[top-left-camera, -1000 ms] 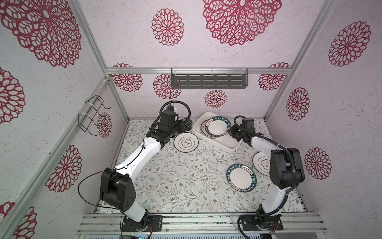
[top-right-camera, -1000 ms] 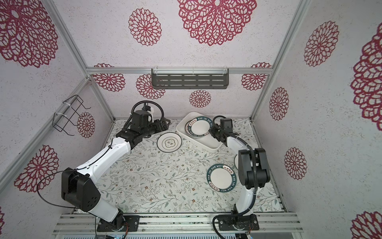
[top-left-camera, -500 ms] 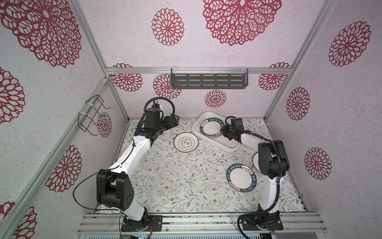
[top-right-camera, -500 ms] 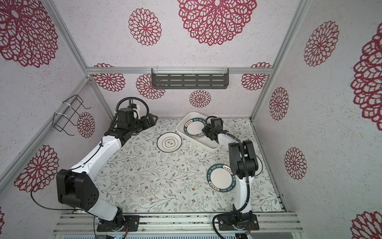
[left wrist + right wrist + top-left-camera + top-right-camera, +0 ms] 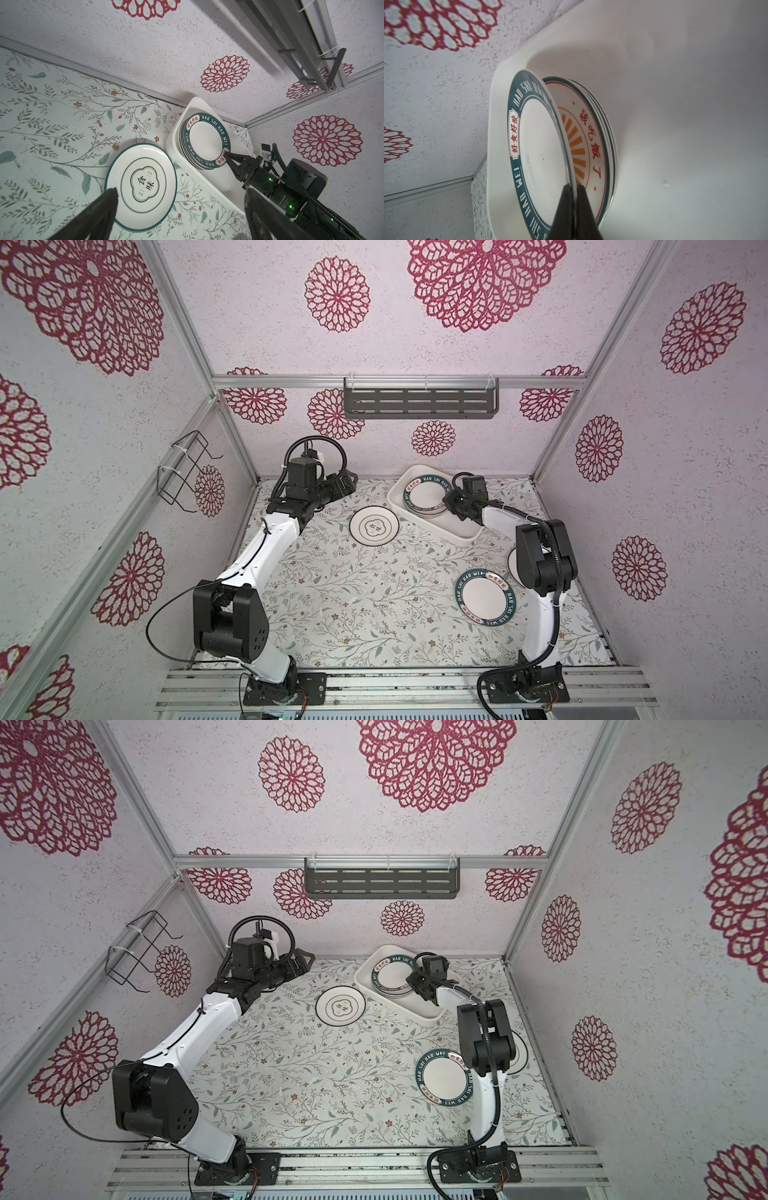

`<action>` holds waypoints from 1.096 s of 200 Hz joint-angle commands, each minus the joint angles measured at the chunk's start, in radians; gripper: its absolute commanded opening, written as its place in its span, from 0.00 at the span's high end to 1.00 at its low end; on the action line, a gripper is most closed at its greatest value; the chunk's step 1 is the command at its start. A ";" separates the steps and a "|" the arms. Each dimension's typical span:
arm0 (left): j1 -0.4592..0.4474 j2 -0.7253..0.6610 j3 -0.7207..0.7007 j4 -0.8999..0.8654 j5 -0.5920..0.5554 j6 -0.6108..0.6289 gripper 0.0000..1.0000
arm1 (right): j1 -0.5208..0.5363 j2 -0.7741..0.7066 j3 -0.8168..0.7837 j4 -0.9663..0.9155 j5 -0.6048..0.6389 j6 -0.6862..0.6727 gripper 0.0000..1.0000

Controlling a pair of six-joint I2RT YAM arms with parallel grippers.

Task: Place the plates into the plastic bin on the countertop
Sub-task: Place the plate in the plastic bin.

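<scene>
The white plastic bin [image 5: 465, 535] [image 5: 432, 1016] [image 5: 172, 135] [image 5: 492, 124] stands at the back right of the countertop [image 5: 353, 593]. It holds a stack of plates. My right gripper [image 5: 446, 499] [image 5: 411, 981] [image 5: 225, 153] [image 5: 573, 188] is shut on the rim of the top teal-lettered plate [image 5: 426, 495] [image 5: 207, 139] [image 5: 539, 155], tilted over a sunburst plate [image 5: 583, 145]. A clover plate [image 5: 374, 526] [image 5: 340, 1006] [image 5: 141, 185] lies left of the bin. My left gripper [image 5: 347, 485] [image 5: 305, 963] [image 5: 181, 191] hovers open at the back left, holding nothing.
A second teal-lettered plate [image 5: 484, 599] [image 5: 444, 1079] lies at the front right. Another plate [image 5: 512, 568] is mostly hidden under the right arm. A dark slotted shelf [image 5: 419, 404] hangs on the back wall, a wire rack [image 5: 187, 472] on the left wall.
My left arm has drawn back to the left, away from the clover plate. The right gripper has carried its plate slightly left, further into the bin.
</scene>
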 commanded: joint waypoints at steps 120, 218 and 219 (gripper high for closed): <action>0.007 0.010 0.003 0.041 0.017 -0.018 0.03 | 0.008 0.005 0.077 -0.093 0.043 -0.064 0.62; 0.006 0.018 -0.003 0.049 0.006 -0.059 0.03 | 0.011 -0.066 0.080 -0.082 -0.008 -0.148 0.16; 0.006 0.018 -0.003 0.050 0.006 -0.061 0.03 | 0.012 -0.067 0.080 -0.081 -0.011 -0.151 0.16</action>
